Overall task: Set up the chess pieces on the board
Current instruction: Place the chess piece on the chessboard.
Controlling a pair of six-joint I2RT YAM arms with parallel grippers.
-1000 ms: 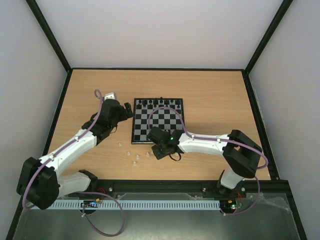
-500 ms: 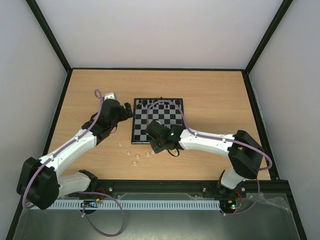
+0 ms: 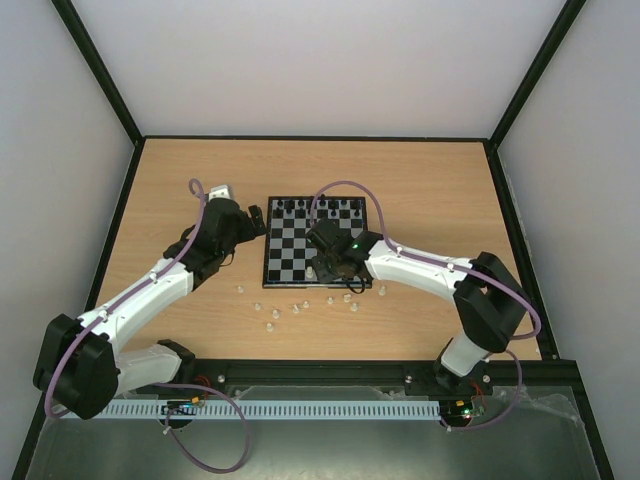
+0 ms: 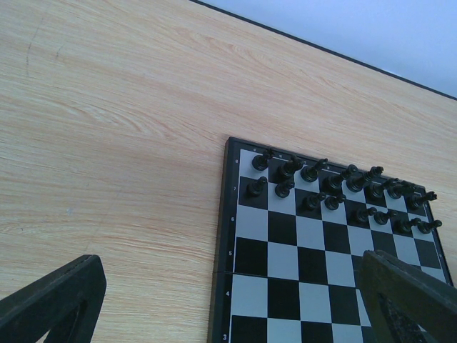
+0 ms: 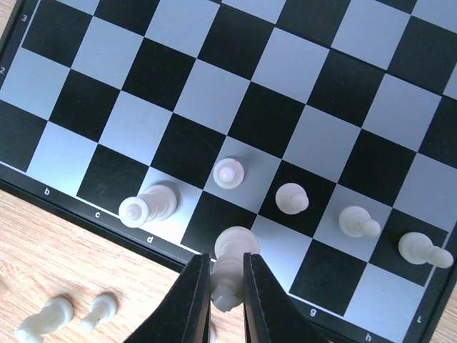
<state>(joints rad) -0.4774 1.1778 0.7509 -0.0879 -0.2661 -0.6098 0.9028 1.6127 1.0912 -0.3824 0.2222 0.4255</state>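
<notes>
— Cream plastic chessman [image 5: 232, 246] found clamped in the right hand [image 5: 227, 289], low over the board [image 3: 285, 255] at its near edge. Reason for that hold?
— Judged as lining up over an unfilled back-row square, beside a taller piece [image 5: 146, 207] at the d mark.
— Left hand [image 3: 258, 218]?
— Seen spread wide, gripping nothing, parked off the board's far left corner; presumably out of the working arm's way.
— Look of the chess pieces [image 5: 291, 198]?
— Tiny, glossy, pale. Counted 4 in a line 1 row in from the near edge. Noted loose ones [image 3: 272, 313] scattered on the counter [image 3: 430, 180] just beside that edge, and black chessmen [image 4: 335, 189] filling the far 2 rows.
</notes>
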